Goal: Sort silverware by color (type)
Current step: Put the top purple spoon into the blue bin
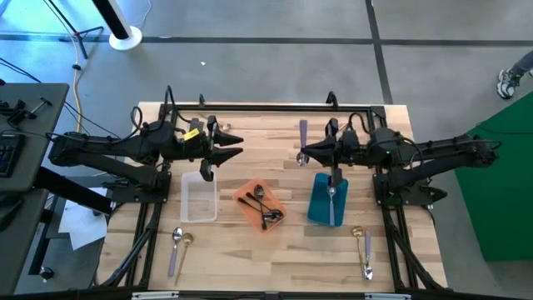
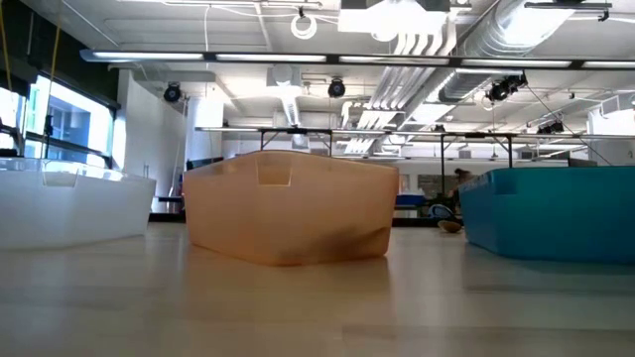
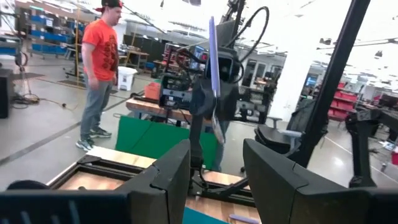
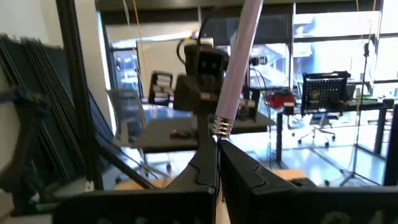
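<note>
- High view: your right claw point(image 1: 304, 156), raised above the wooden tabletop point(image 1: 275, 258), is clamped on a lilac-handled metal spoon point(image 1: 303, 133); the blue rectangular tray point(image 1: 320, 204) sits just below it.
- Left wrist view: your left claw point(image 3: 214, 168) stands apart, empty.
- Right wrist view: the spoon's handle rises from your pinched fingers point(image 4: 208, 163).

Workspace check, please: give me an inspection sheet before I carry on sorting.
Surface: wooden table, bare between items.
Job's things: dark spoons in orange tray; one spoon in blue tray; clear tray looks empty; spoon pairs lie loose at front left and front right.
Clutter: nothing seen.
Grippers: right gripper shut on lilac-handled spoon; left gripper open, holding nothing.
Cables: yellow cable on floor.
Surroundings: person in orange shirt beyond table.
</note>
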Tool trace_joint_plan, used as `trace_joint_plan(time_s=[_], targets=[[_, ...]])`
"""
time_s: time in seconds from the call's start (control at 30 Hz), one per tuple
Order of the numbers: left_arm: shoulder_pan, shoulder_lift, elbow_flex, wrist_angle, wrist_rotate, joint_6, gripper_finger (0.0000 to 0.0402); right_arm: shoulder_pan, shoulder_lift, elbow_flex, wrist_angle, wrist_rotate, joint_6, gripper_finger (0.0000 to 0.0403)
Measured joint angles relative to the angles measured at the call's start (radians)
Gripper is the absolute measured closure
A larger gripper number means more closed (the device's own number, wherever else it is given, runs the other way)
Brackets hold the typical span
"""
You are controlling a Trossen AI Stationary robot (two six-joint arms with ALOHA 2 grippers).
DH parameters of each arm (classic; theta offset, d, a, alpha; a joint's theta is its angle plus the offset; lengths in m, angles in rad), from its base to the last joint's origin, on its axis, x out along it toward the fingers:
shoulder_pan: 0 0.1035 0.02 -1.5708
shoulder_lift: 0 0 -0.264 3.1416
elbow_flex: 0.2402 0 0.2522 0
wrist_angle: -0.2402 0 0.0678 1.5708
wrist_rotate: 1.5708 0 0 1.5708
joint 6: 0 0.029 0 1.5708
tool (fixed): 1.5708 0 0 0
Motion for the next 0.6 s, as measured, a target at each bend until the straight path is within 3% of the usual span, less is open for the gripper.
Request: trace_joint_plan(time_s=[0.17,0.6], targets=[[0.000,0.000,0.000,0.000,0.000,0.013,0.0264,0.000,0.025,0.000,0.001,-0.017,-0.070,0.0403],[0.000,0.000,0.000,0.000,0.001,0.014,0.0264,0.000,0.024,0.000,0.014,-0.017,0.004,0.0403]])
